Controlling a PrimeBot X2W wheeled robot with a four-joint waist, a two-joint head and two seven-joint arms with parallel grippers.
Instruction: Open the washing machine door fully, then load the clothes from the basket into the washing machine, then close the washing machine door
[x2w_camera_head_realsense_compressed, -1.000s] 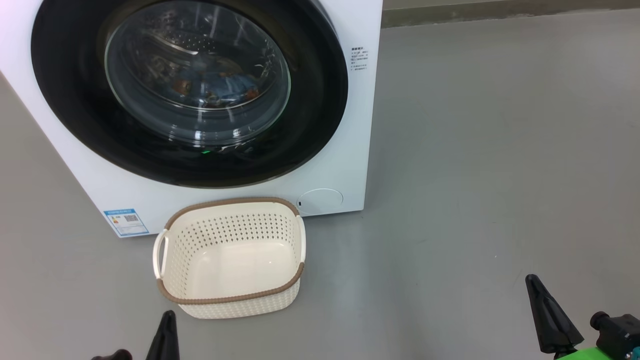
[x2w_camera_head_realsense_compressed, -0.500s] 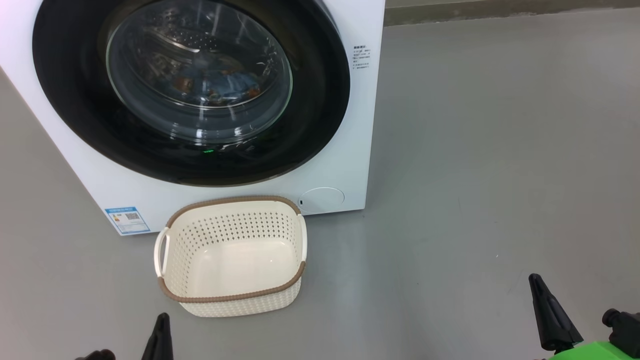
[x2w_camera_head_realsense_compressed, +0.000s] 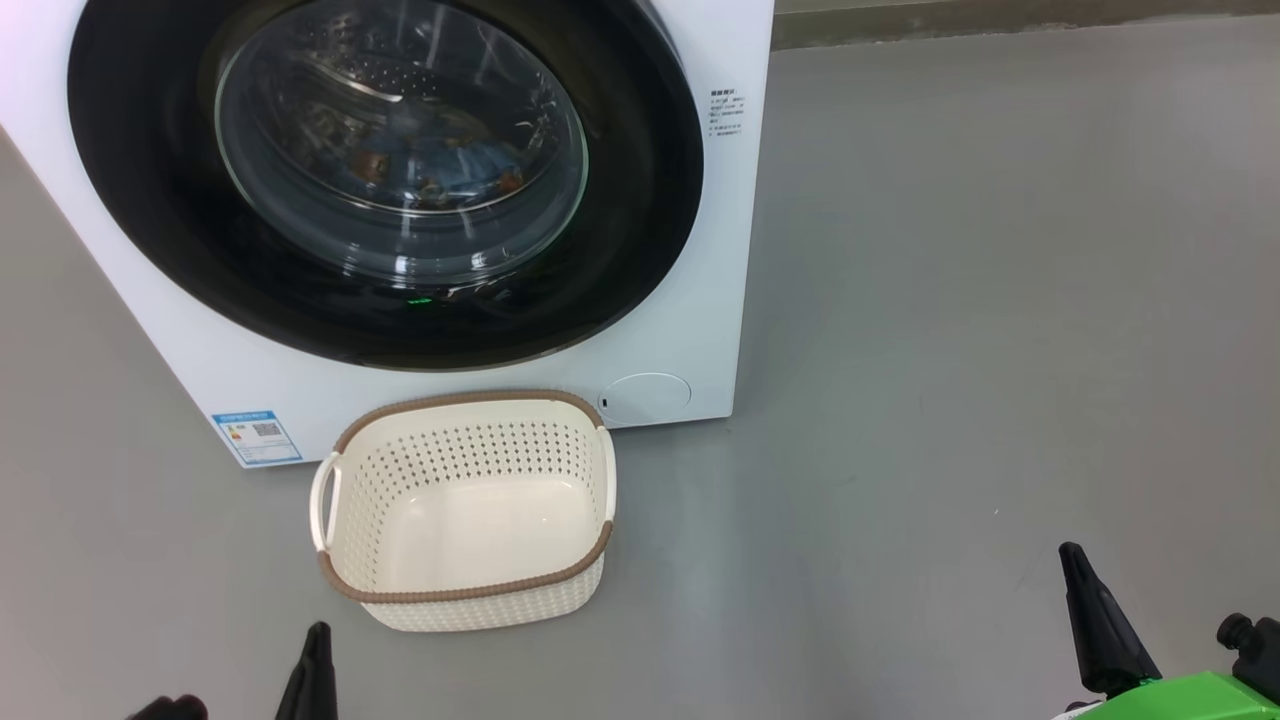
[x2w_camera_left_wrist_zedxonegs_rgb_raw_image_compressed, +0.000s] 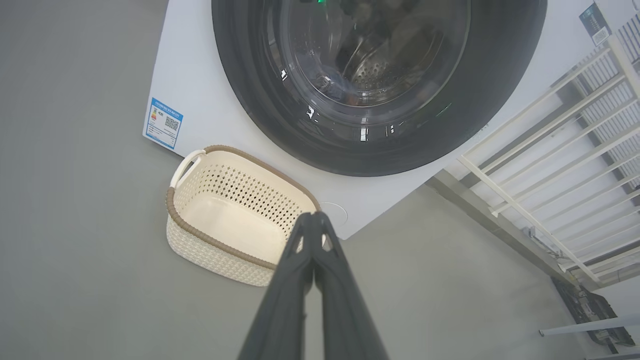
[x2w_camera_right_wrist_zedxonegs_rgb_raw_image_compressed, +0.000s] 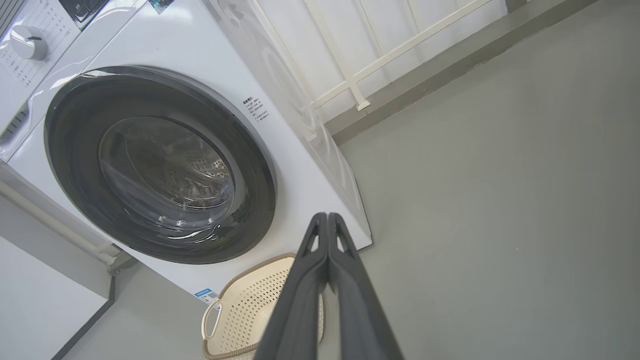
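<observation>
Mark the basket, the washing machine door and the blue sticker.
basket (x2w_camera_head_realsense_compressed: 470, 450): head view, on its perforated far wall.
washing machine door (x2w_camera_head_realsense_compressed: 640, 200): head view, on the black rim right of the glass.
blue sticker (x2w_camera_head_realsense_compressed: 257, 437): head view, on its middle.

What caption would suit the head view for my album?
Empty basket sits before the shut washing machine door, blue clothes visible behind its glass.

Head view looks steeply down; lower wrist views share the washing machine door (x2w_camera_head_realsense_compressed: 392, 170) and basket (x2w_camera_head_realsense_compressed: 470, 452).
</observation>
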